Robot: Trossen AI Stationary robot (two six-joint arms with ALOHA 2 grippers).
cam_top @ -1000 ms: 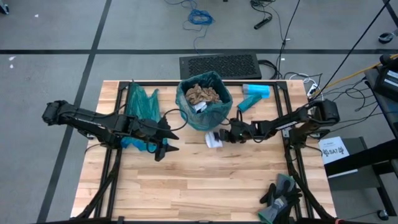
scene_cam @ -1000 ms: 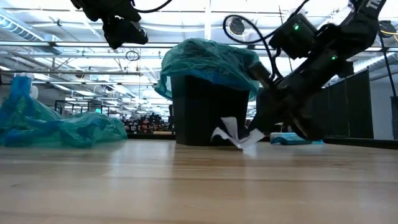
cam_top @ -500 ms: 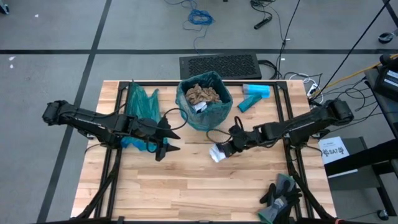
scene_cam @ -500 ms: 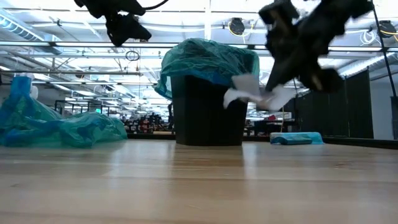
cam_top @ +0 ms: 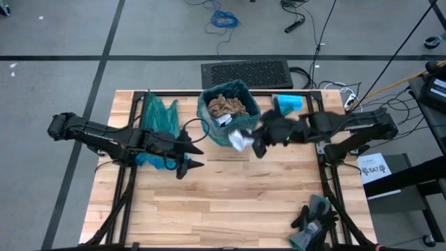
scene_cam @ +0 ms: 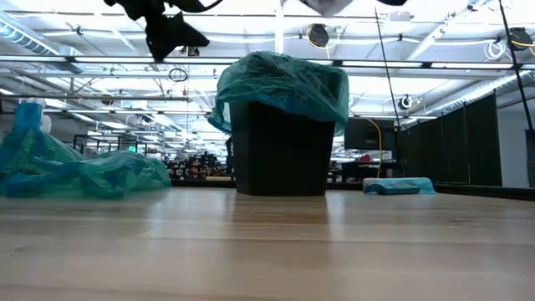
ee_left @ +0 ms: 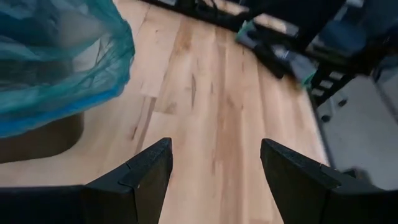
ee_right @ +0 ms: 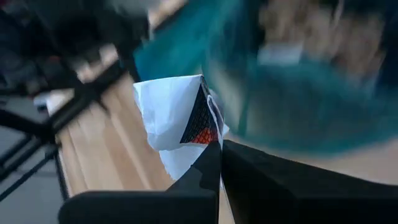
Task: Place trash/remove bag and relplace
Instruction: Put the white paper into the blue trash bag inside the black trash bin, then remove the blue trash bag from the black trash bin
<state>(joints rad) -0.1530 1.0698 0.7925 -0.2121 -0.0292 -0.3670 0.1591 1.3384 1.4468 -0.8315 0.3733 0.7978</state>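
A dark bin lined with a teal bag [cam_top: 228, 115] stands at the far middle of the table, with brown paper scraps [cam_top: 226, 104] inside; it also shows in the low view [scene_cam: 280, 125]. My right gripper [cam_top: 250, 143] is shut on a white wrapper [cam_top: 240, 139] beside the bin's near right rim, high above the table; the wrapper shows at the low view's top edge [scene_cam: 326, 5]. My left gripper [cam_top: 197, 157] is open and empty, raised to the left of the bin [scene_cam: 171, 29]. My right gripper pinches the white crumpled wrapper by its lower edge [ee_right: 198, 144] between its two shut fingers [ee_right: 205, 168]. The fingers come from the table's right side. The wrapper sticks out past the fingertips toward the bin, lifted clear of the table.
A spare teal bag [cam_top: 157, 115] lies crumpled on the table at the far left [scene_cam: 75, 171]. A light-blue pack [cam_top: 286, 106] lies to the right of the bin. Dark green-black gloves [cam_top: 315, 217] lie at the near right corner. The table's near middle [cam_top: 230, 202] is bare wood.
My right gripper has lifted the white wrapper off the table in front of the bin. It has carried it up and toward the far edge, to the bin's rim. The wrapper, which lay on the table a second ago, now hangs clear.
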